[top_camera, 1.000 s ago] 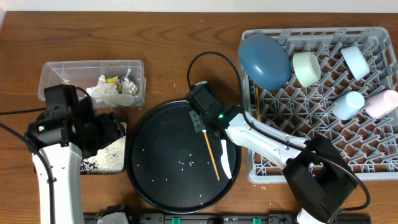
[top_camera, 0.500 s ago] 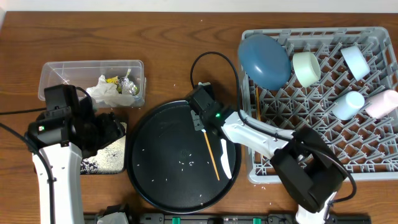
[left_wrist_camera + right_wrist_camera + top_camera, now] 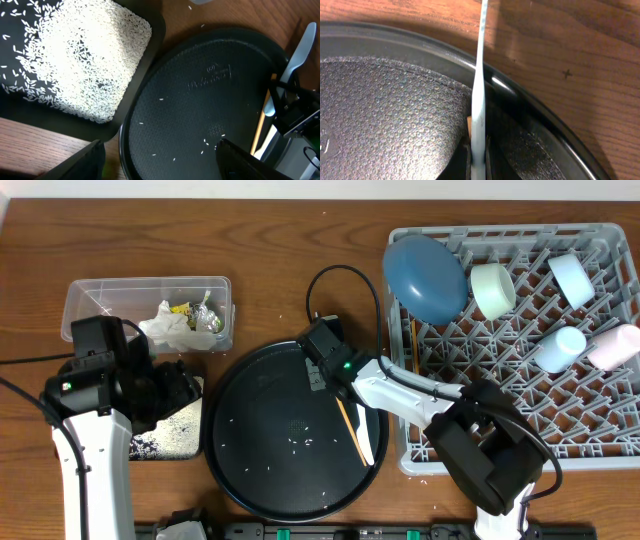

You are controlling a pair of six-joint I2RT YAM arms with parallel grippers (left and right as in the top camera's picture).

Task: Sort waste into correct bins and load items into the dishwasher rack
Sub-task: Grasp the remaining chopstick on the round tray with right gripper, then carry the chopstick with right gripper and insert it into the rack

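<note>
My right gripper (image 3: 336,383) is clamped on the white plastic utensil (image 3: 479,85), held edge-on between my pads, mid-table; the arm reaches left, low. My left gripper (image 3: 162,161) gapes.

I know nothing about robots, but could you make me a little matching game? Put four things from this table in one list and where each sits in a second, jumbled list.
Things:
1. dark-blue plate
2. crumpled tissue
3. rice pile
4. white utensil

Places:
A. in the shallow black tray
B. between the fingers of the right end effector
C. in the grey rack
D. in the clear tub

Pairs: 1-C, 2-D, 3-A, 4-B.
</note>
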